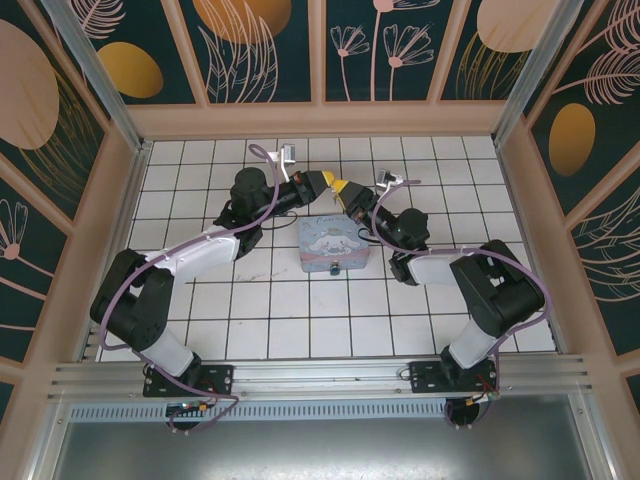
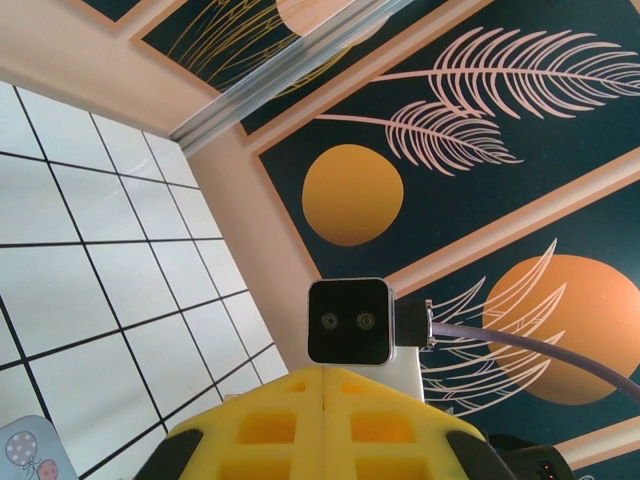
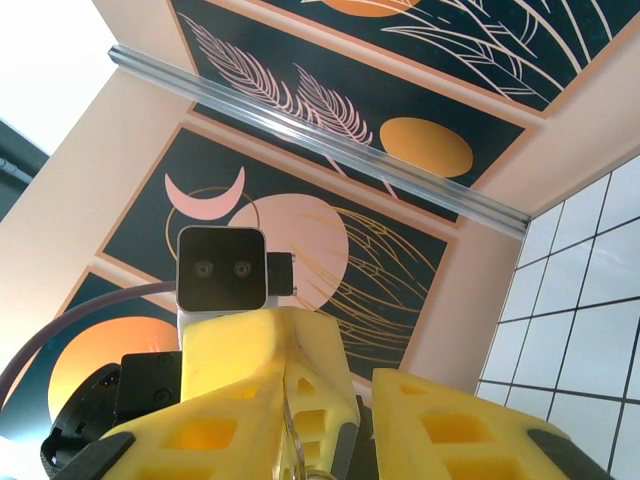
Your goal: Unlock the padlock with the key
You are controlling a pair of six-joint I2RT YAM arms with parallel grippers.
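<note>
Left gripper [image 1: 326,181] is hovering at upper centre with its fingers [image 2: 260,425] pressing together. A thin silvery sliver at their seam, apparently the key [image 3: 290,432], is protruding. Right gripper [image 1: 343,186] is meeting it tip to tip, jaws parted. A small bluish item, probably the padlock [image 1: 335,268], is lying against the cartoon tin [image 1: 335,240] below. Risk, as judged: the key slipping free during transfer if the tips are misaligning.

Count: 2 arms (left arm [image 1: 190,262], right arm [image 1: 485,285]), 2 grippers (left gripper [image 1: 322,181], right gripper [image 1: 343,187]), 1 tin [image 1: 335,243], 1 padlock [image 1: 335,268].
</note>
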